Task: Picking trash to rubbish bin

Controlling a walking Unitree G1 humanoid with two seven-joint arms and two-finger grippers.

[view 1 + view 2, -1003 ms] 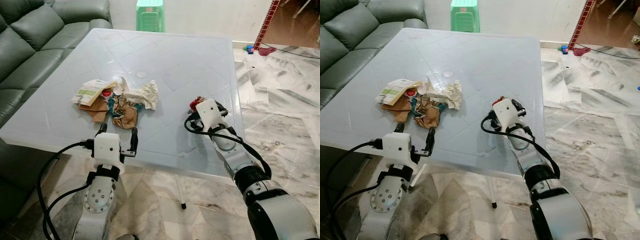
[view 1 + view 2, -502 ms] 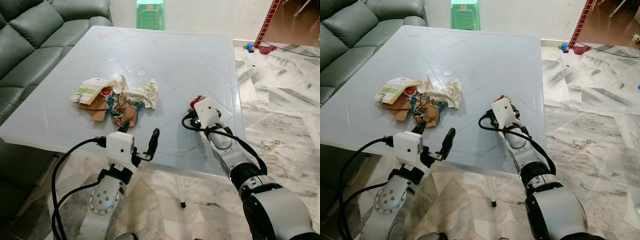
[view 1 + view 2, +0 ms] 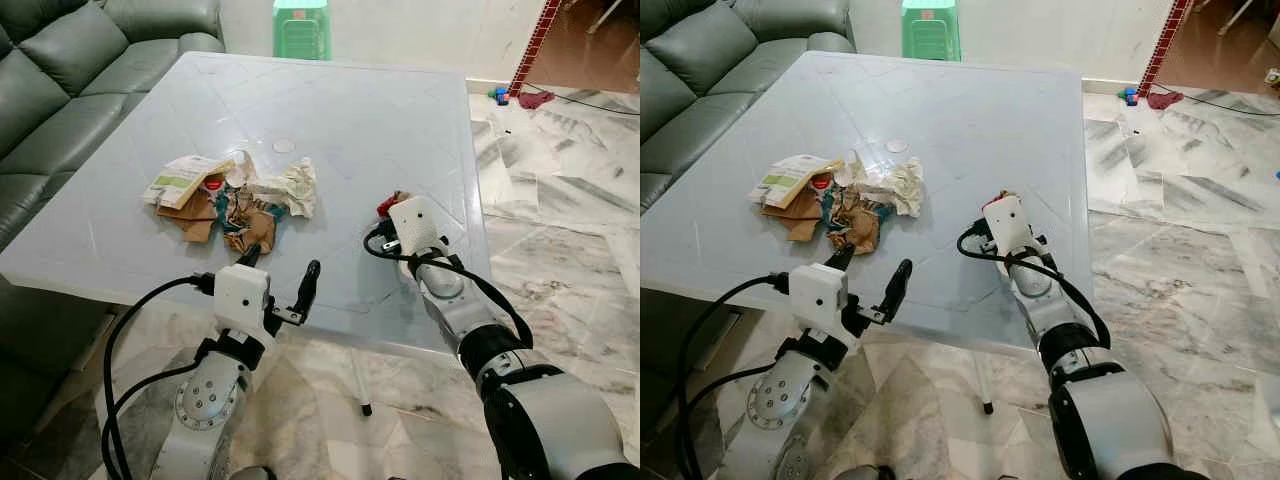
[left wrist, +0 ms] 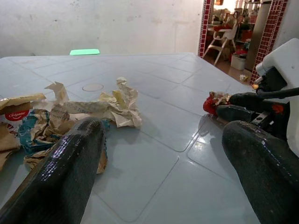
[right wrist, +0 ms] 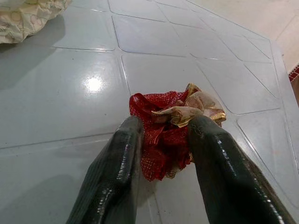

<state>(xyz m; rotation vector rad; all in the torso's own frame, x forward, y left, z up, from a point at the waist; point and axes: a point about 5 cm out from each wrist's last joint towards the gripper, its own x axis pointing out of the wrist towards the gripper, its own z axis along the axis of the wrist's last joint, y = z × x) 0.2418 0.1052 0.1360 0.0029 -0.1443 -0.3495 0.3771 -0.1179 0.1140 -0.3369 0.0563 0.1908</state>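
In the right wrist view we see what the head cameras barely reveal: the right end effector (image 5: 161, 154) has its two black fingers (image 5: 114, 172) clenched on a red mesh scrap with gold trim (image 5: 163, 126), pressed against the pale counter (image 5: 56, 93). From the left eye view only a sliver of that red scrap (image 3: 388, 205) peeks past the white wrist housing near the counter's right edge.

The left wrist view looks low across the counter at the trash pile (image 4: 70, 116) of crumpled paper, brown cardboard and a Colgate box (image 4: 18, 114), with the right arm's scrap off to one side. In the head views the left end effector (image 3: 279, 272) hovers at the counter's near edge, fingers spread wide and holding nothing; its outer finger sits just before the brown cardboard of the pile, the rest of which lies beyond.

Against the frame a second ago, the left end effector has turned and shifted toward the right arm; since half a second ago both have barely changed. A grey sofa (image 3: 60, 70) flanks the counter, a green stool (image 3: 300, 25) stands beyond.
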